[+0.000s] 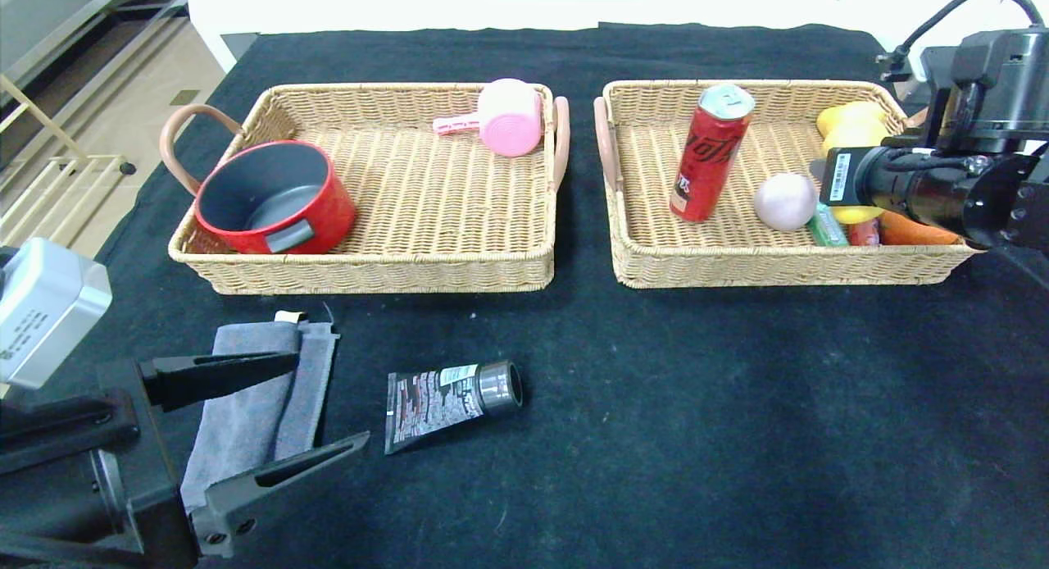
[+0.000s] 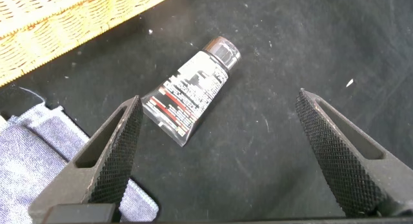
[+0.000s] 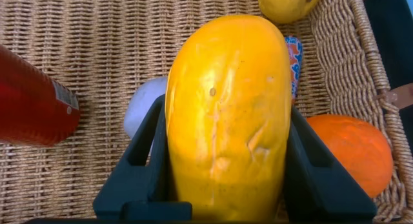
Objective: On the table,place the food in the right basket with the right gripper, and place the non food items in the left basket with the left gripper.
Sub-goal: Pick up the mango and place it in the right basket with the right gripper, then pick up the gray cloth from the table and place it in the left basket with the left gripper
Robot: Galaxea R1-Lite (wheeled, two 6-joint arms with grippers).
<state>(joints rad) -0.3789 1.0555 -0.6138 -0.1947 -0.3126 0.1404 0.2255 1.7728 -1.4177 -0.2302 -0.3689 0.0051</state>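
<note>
My right gripper [image 3: 226,108] is shut on the smooth yellow oblong piece [image 3: 226,121], a jaw pressed against each side, over the right basket [image 1: 737,266]. In that basket stand the red drink can [image 1: 709,155] and the pale round lump [image 1: 784,201], with an orange piece [image 1: 914,229] at its right end. My left gripper [image 1: 332,398] hangs open and empty above the table's front left. The folded grey towel [image 1: 254,405] lies under one of its fingers. The black printed tube [image 1: 447,397] lies just beyond the tips. The left basket [image 1: 426,257] is behind them.
A red pot [image 1: 274,196] and a pink scoop [image 1: 508,116] sit in the left basket. A second yellow fruit [image 1: 852,122] and a green packet [image 1: 826,225] lie in the right basket. Black cloth [image 1: 697,421] covers the table in front of both baskets.
</note>
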